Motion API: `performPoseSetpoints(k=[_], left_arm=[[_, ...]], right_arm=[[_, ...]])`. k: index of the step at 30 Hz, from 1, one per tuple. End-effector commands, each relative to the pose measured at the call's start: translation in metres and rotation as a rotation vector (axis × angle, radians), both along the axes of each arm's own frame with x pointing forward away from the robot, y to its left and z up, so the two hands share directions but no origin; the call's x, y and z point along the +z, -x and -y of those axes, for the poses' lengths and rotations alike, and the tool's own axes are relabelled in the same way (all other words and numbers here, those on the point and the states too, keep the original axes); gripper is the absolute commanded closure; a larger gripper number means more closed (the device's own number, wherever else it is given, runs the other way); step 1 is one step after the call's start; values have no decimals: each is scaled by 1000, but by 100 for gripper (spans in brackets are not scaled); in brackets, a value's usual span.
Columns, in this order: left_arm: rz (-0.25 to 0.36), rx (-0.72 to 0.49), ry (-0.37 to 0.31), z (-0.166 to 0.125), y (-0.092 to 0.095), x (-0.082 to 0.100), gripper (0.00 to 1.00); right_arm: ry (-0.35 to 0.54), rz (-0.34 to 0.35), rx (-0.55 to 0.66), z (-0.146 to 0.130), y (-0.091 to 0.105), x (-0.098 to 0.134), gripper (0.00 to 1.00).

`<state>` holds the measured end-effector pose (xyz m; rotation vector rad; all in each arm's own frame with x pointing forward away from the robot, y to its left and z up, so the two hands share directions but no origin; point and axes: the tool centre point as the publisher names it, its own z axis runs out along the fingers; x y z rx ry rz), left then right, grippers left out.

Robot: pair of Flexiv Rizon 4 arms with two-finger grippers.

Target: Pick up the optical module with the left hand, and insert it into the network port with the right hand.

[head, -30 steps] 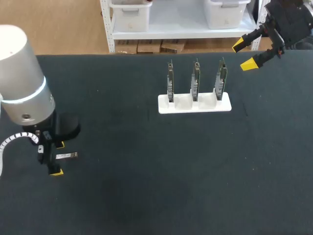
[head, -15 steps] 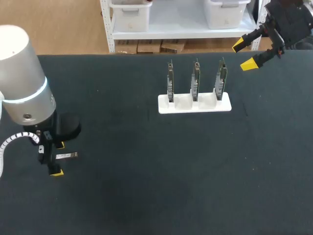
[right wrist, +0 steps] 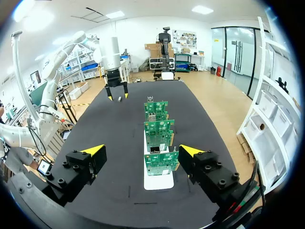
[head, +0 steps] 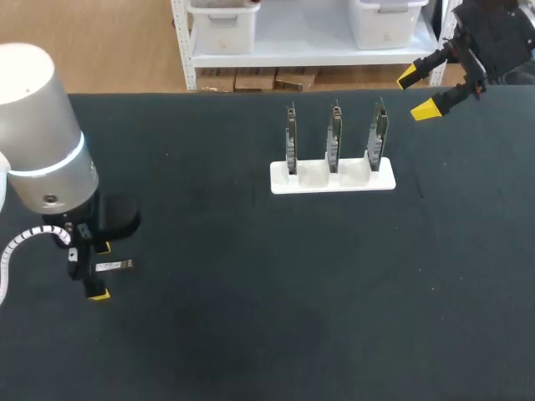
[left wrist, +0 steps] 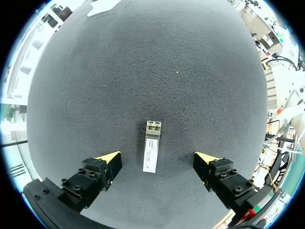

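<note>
The optical module, a small silver bar, lies flat on the dark table near its left edge. My left gripper hangs over it, open. In the left wrist view the module lies lengthwise between the yellow fingertips, clear of both. Three green circuit boards with network ports stand upright in a white holder at the table's far middle. My right gripper stays open at the far right, above the table, with nothing in it. In its own view the right gripper faces the row of boards.
The white holder is the only other thing on the black mat. My left arm's thick silver wrist stands over the table's left edge.
My left arm's silver wrist has drifted slightly to the right. The module, both grippers and the boards stay where they were.
</note>
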<state>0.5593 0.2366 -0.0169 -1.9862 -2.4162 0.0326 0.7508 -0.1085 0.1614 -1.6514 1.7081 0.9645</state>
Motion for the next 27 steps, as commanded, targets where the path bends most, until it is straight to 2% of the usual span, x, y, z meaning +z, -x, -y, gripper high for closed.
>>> performPoseSetpoints(k=[1,2,3,22,27], left_arm=[[-10,2,5,0,-2,-2,52],[-11,3,5,-1,-2,-2,82],[-15,6,6,-1,-2,-2,100],[-52,30,12,-7,-3,-6,100],[-55,33,54,-10,-4,-4,100]], right_arm=[[-2,2,1,0,0,-1,0],[-2,2,1,0,0,-1,0],[-2,2,1,0,0,-1,0],[-2,2,1,0,0,-1,0],[-2,2,1,0,0,-1,0]])
